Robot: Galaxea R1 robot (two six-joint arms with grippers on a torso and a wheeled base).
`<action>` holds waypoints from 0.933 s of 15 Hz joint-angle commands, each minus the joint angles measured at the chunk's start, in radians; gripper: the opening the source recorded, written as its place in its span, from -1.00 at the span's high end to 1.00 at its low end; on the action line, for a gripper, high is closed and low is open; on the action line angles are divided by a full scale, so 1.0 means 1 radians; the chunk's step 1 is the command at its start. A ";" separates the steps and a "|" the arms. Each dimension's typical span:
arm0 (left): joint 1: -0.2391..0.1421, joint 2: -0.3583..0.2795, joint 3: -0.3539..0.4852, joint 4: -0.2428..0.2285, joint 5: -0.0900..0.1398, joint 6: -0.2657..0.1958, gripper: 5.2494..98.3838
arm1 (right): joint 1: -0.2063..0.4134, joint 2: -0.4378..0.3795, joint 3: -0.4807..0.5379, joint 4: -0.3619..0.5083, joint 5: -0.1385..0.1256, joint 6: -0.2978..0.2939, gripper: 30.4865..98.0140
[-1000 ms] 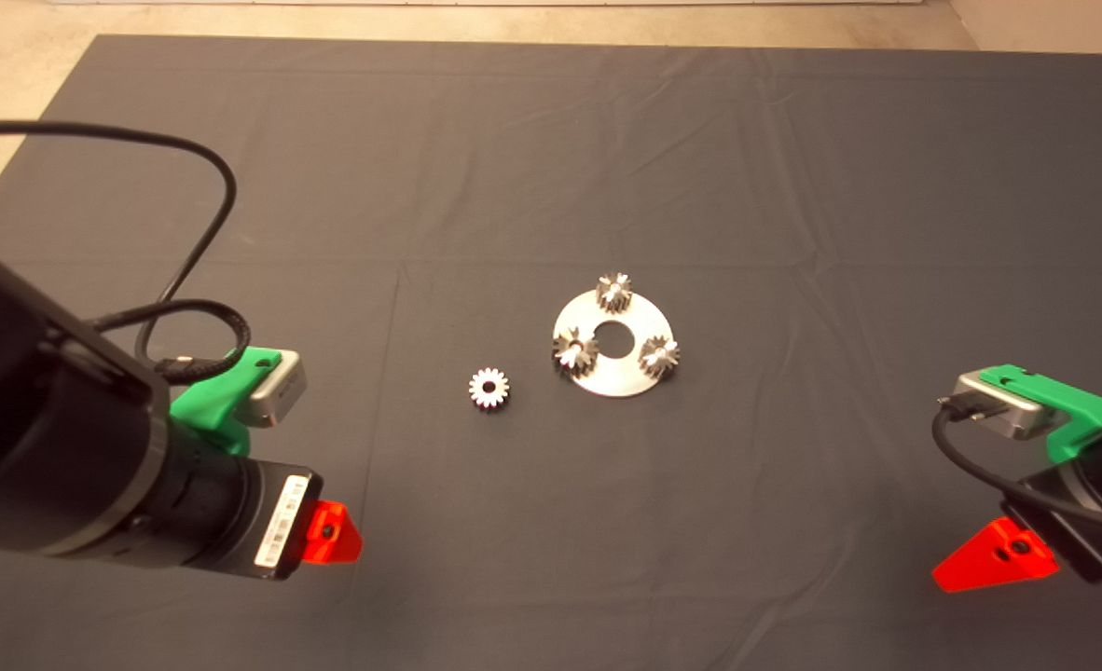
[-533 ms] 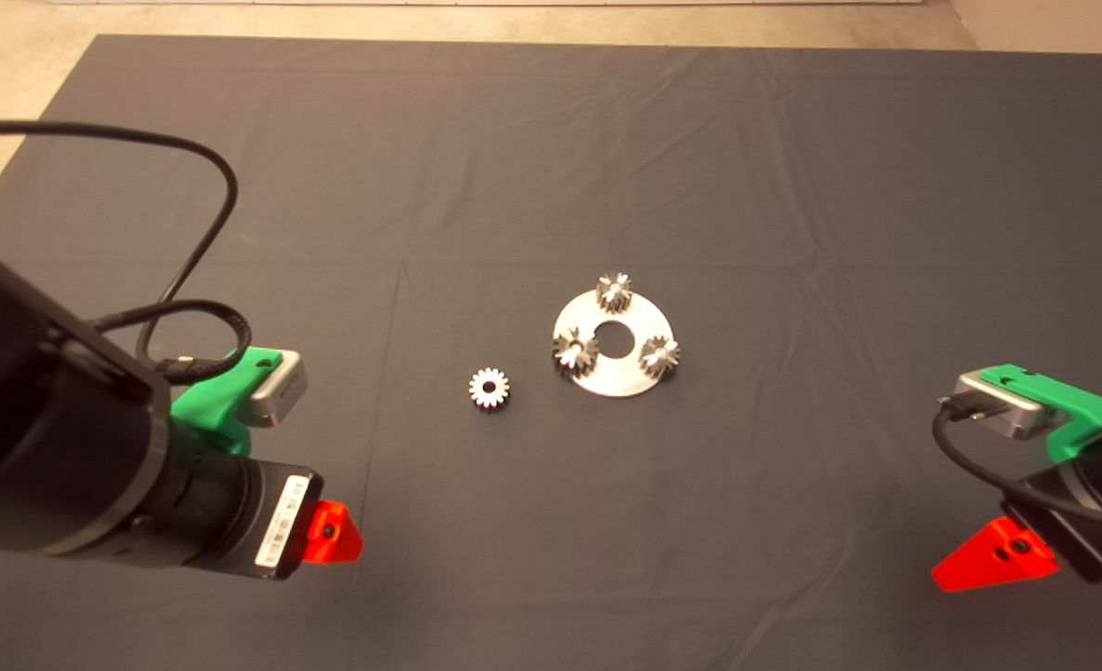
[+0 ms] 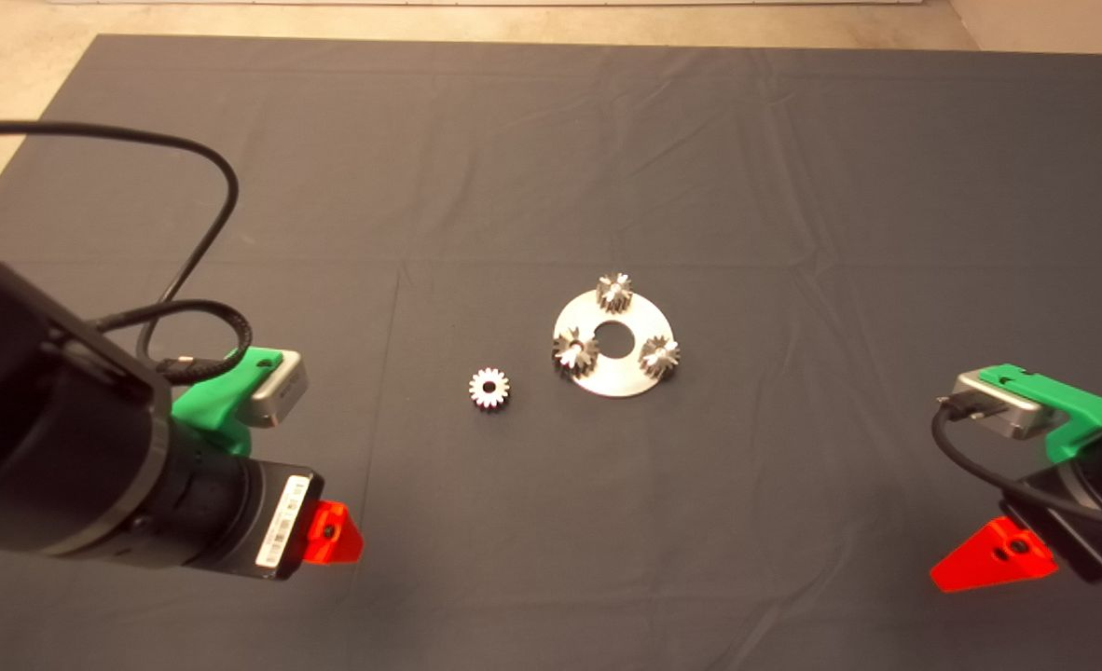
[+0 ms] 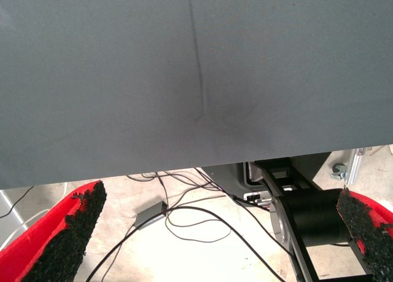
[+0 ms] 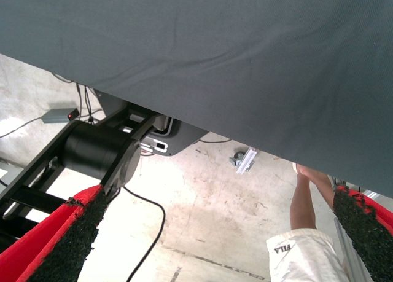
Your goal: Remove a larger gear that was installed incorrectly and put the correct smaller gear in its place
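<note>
Nearest, at the head view's lower left: left gripper (image 4: 218, 193), fingers (image 4: 67, 233) spread wide, holding nothing, well apart from every gear. At lower right, right gripper (image 5: 215, 199), likewise wide and empty; a person's leg (image 5: 304, 202) on the floor beyond the mat edge in its wrist view. Both apparently waiting off to the sides, so leaving the middle of the mat (image 3: 551, 559) free for a reach.

Further up, left of centre: smaller gear (image 3: 489, 388), lying flat and alone on the cloth, hole upward. Probably set out loose there as the replacement, easy to pinch by the rim.

Just beyond, at centre: round metal plate (image 3: 618, 382) with a centre hole and three gears standing near its rim. Larger gear (image 3: 574, 350) probably the one at the plate's left edge, a little bulkier; hard to tell for sure. Not yet lifted off, so no swap begun.

Farthest, along the top edge: bare floor (image 3: 514, 19).
</note>
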 commanded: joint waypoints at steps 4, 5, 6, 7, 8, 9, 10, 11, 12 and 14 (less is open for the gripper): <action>-0.013 -0.001 0.008 -0.015 0.045 -0.009 -0.98 | 0.016 0.009 0.005 0.023 0.004 0.005 -0.99; -0.013 0.003 0.008 -0.015 0.043 -0.009 -0.98 | 0.016 0.014 0.005 0.024 0.006 0.005 -0.99; -0.012 0.004 0.008 -0.015 0.043 -0.009 -0.98 | 0.016 0.010 0.005 0.023 0.001 0.005 -0.99; -0.011 0.001 0.008 -0.015 0.045 -0.009 -0.98 | 0.016 0.008 0.005 0.023 -0.002 0.005 -0.99; -0.011 0.002 0.008 -0.015 0.043 -0.009 -0.98 | 0.016 0.014 0.005 0.023 0.005 0.005 -0.99; -0.011 0.004 0.008 -0.015 0.043 -0.009 -0.98 | 0.016 0.013 0.005 0.023 0.004 0.005 -0.99; -0.011 0.002 0.008 -0.015 0.043 -0.009 -0.98 | 0.016 0.010 0.005 0.023 0.000 0.005 -0.99; -0.013 0.000 0.008 -0.015 0.045 -0.009 -0.98 | 0.016 0.009 0.005 0.023 -0.001 0.005 -0.99; -0.011 0.001 0.008 -0.015 0.043 -0.009 -0.98 | 0.016 0.013 0.005 0.023 0.005 0.005 -0.99; -0.011 0.002 0.008 -0.015 0.043 -0.009 -0.98 | 0.016 0.011 0.005 0.022 0.001 0.005 -0.99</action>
